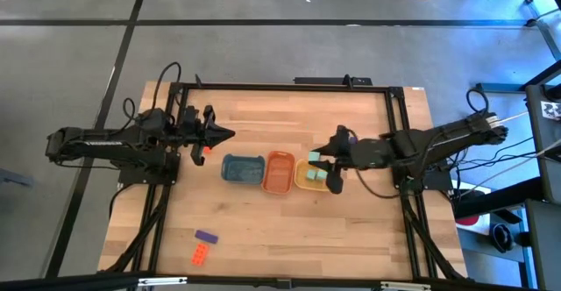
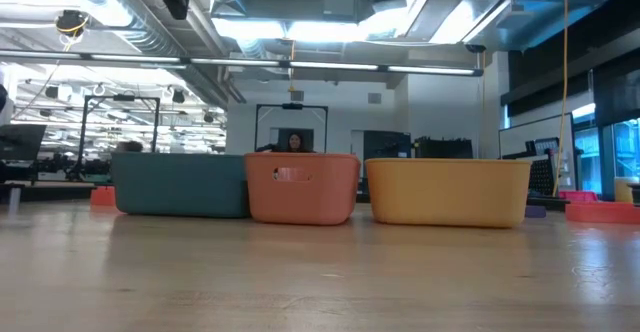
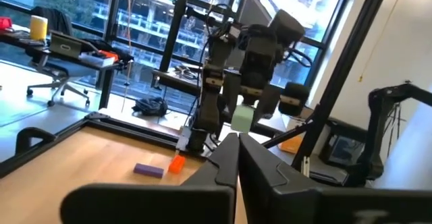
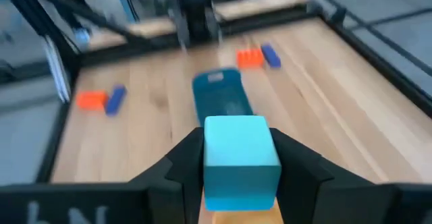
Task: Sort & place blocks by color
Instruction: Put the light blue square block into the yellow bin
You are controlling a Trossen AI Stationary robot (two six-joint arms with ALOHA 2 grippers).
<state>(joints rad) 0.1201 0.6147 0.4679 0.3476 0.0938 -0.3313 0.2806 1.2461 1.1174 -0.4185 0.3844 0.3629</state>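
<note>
My right gripper hangs above the yellow tray, shut on a mint green block; the left wrist view shows that block from the front. Two more mint green blocks lie in the yellow tray. My left gripper hovers shut and empty at the table's left, beyond the blue tray. An orange-red block lies on the table beneath it. A purple block and an orange-red block lie near the front left. My right gripper pinches the mint green block by two opposite side faces, one finger on each side. The fingers come from the table's right, slanting downward. The block is lifted clear, over the yellow tray, its top face level.
The blue, orange and yellow trays stand in a row at the table's middle. One more purple block and an orange-red one lie on the wood near the right arm. A black frame borders the table.
</note>
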